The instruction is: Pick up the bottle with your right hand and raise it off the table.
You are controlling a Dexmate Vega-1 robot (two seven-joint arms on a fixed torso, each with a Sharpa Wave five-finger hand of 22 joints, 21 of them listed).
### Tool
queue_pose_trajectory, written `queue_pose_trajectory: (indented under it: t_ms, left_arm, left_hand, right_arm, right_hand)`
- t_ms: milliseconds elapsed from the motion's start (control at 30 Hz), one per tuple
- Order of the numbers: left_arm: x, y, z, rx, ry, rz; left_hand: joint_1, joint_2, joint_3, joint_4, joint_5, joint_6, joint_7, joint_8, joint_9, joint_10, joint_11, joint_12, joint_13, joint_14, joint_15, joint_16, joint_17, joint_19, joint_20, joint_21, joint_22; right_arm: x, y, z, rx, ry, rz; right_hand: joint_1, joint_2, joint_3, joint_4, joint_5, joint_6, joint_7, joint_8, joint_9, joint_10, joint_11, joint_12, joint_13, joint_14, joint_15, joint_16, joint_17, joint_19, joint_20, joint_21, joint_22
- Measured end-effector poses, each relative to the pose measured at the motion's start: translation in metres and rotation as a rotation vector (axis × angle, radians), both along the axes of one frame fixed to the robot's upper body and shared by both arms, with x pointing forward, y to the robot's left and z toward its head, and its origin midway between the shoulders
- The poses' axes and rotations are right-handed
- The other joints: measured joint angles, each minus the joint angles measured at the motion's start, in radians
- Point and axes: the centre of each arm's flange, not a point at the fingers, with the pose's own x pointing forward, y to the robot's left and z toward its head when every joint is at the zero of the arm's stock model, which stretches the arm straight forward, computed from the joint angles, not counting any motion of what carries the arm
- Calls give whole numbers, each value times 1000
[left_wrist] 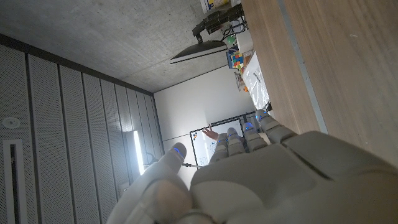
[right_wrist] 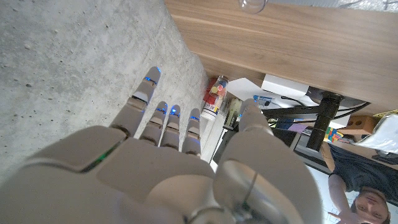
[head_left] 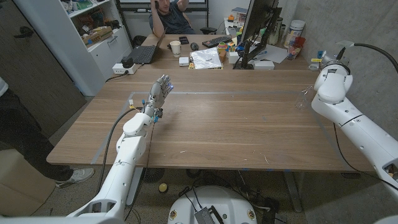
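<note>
two pale, smooth robot hands, both empty with fingers spread: left hand (head_left: 160, 91) above the wooden table (head_left: 217, 130), right hand (right_wrist: 180, 162) off its right edge; one clear bottle (head_left: 303, 98) lies nearby.

L arm stretched fwd, left hand (head_left: 160, 91) raised, fingers (left_wrist: 249, 134) extended & holding nothing; R arm bent at far right, right hand (right_wrist: 174, 168) empty w/ fingers spread.

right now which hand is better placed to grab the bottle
Right. The clear bottle sits on the table's right side, close beside the right arm, and the right hand is empty, fingers apart. The left hand is raised far to its left.
</note>
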Motion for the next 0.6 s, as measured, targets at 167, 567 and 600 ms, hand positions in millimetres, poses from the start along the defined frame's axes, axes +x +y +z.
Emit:
queue_pose_trajectory:
  t_ms: [167,567,600]
  left_arm:
    - [0,0,-1,-2,1,-1]
    - [1,0,-4,-6,4,-1]
    - [1,0,-4,-6,4,-1]
  left_hand:
    - [0,0,0,0,0,0,0,0,0,0,0,0,0,0,0,0,0,0,0,0,0]
    - [0,0,0,0,0,0,0,0,0,0,0,0,0,0,0,0,0,0,0,0,0]
    - [0,0,0,0,0,0,0,0,0,0,0,0,0,0,0,0,0,0,0,0,0]
  right_arm:
    - [4,3,5,-16,63,-6]
    - [8,8,9,-21,193,-17]
    - [9,8,8,-21,198,-17]
  right_hand:
    - [0,0,-2,2,0,-5,-5,0,0,0,0,0,0,4,-4,0,0,22,-2,4,0]
    - [0,0,-14,5,0,-16,-16,0,0,-4,3,0,0,4,-4,0,0,34,-4,8,0]
    - [0,0,-14,5,0,-16,-16,0,0,-4,3,0,0,4,-4,0,0,34,-4,8,0]
